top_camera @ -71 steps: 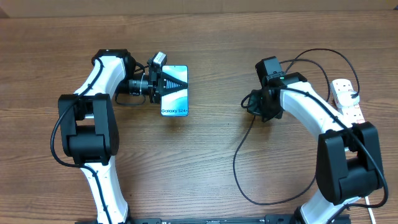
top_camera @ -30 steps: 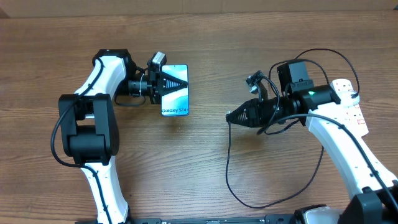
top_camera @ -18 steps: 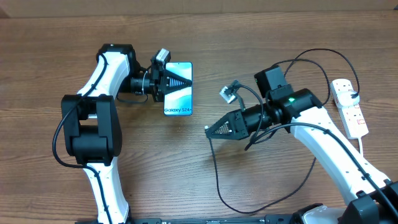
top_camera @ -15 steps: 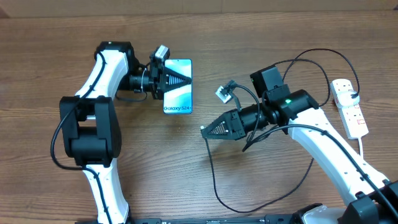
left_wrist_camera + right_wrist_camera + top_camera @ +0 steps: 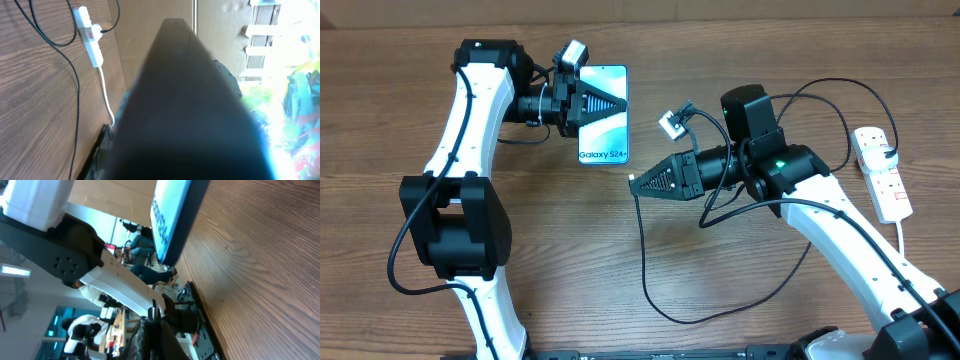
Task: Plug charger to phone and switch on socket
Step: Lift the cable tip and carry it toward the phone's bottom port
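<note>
Overhead, the big change over the last couple of seconds is that the right arm has closed in on the left one. The left gripper (image 5: 616, 103), clamped on the phone (image 5: 610, 138), has raised it and carried it toward the far edge of the table (image 5: 560, 270). The right gripper (image 5: 638, 182), pinched on the plug end of the charger (image 5: 640, 250), has swung left from beside the socket (image 5: 883, 180). It now sits just below and to the right of the phone's lower edge, close but not touching. To me that looks like the lining-up before insertion, with nothing plugged yet. The right wrist view shows the phone (image 5: 172, 220) tilted up off the wood, its bottom corner facing the fingers. The left wrist view is mostly blocked by the phone's dark back, with the socket (image 5: 90, 31) small in the distance. Bare wood lies between plug and phone, so the approach is clear. The cable loops slack on the table under the right arm, and the socket sits well apart at the right edge, its switch presumably waiting.
</note>
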Controlling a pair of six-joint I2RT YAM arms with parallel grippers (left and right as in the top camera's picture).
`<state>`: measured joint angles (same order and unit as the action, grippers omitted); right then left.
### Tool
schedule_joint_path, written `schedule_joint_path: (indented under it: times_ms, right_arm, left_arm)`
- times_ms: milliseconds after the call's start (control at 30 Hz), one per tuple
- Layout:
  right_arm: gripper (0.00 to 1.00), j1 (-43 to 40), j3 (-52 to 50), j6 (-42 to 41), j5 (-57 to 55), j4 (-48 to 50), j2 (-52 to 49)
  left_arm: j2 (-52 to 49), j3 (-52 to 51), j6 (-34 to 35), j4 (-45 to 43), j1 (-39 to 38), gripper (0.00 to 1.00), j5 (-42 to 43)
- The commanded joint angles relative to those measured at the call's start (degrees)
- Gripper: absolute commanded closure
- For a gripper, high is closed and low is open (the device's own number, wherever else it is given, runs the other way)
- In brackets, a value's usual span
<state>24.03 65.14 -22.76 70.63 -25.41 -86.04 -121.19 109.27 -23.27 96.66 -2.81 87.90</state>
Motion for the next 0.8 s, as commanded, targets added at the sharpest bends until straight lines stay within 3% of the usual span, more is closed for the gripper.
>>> schedule_joint_path:
  times_ms: [0,267,767]
  right_arm:
    - [0.96,0.39,0.70,-4.76,1.05,1.79,0.15]
    - [0.96,0.39,0.70,-10.32,1.38,7.37,0.15]
    - [0.96,2.97,0.70,-11.85,-0.35,9.27,0.15]
  left_arm:
    - [1.97,1.57,3.69,0.20,-0.33,0.96,2.67]
    - [1.97,1.57,7.23,0.15,-0.33,0.96,2.64]
    - [1.97,1.57,7.63,0.15,-1.01,0.96,2.64]
